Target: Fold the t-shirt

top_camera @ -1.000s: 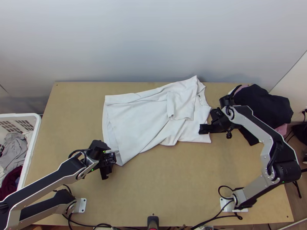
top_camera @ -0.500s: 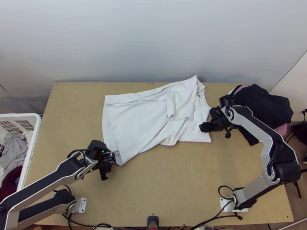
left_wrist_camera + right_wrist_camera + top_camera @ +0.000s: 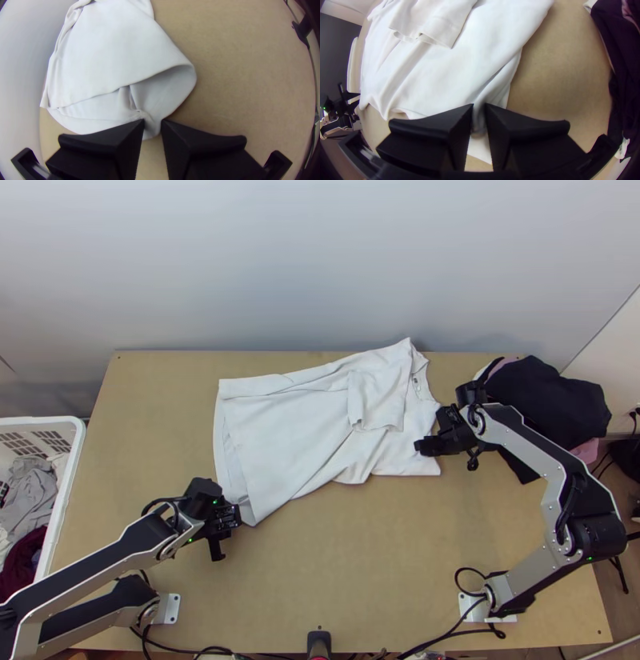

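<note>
Both my left gripper (image 3: 227, 526) and my right gripper (image 3: 429, 446) are at the white t-shirt (image 3: 296, 428), which lies spread with loose wrinkles, one sleeve turned over its body. At the hem's near-left corner, the left gripper (image 3: 153, 124) is shut on a small pinch of cloth, with creases running from its tips; the hem's upper layer (image 3: 110, 63) lies back from the lower one. Near the collar end, the right gripper (image 3: 479, 108) is shut on a gathered fold of the shirt (image 3: 453, 76).
Dark and pink clothes (image 3: 552, 400) are heaped at the table's back right, behind the right arm. A white basket (image 3: 68, 500) holding clothes stands beyond the left edge. Bare wood (image 3: 344, 572) stretches between the shirt and the near edge.
The left gripper has shifted very slightly toward the near edge, and the right gripper has turned a little in place. The shirt lies nearly as before.
</note>
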Controlling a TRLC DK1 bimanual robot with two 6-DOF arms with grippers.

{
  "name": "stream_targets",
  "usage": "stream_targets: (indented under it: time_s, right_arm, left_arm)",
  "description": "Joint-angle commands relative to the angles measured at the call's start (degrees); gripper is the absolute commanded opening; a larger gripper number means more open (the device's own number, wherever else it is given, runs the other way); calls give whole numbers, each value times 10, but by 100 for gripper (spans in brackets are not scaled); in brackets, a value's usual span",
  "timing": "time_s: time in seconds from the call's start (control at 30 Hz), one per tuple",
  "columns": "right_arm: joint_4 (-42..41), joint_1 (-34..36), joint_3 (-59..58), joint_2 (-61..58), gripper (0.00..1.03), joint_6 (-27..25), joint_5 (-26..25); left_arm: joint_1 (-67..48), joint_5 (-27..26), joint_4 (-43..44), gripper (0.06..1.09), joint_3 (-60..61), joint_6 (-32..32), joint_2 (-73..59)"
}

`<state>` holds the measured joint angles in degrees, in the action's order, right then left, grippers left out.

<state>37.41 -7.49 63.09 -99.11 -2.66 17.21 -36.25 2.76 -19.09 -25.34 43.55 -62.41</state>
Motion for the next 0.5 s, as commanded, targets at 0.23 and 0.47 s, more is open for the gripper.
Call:
stream_targets:
  time_s: [0.23, 0.47]
  right_arm:
    - [-24, -5, 5, 8, 3, 1, 0]
    - [57, -5, 38, 103, 3, 6, 15]
  left_arm:
    - [47, -22, 3, 10, -38, -22, 16]
    - [188, -195, -220, 10, -253, -73, 29]
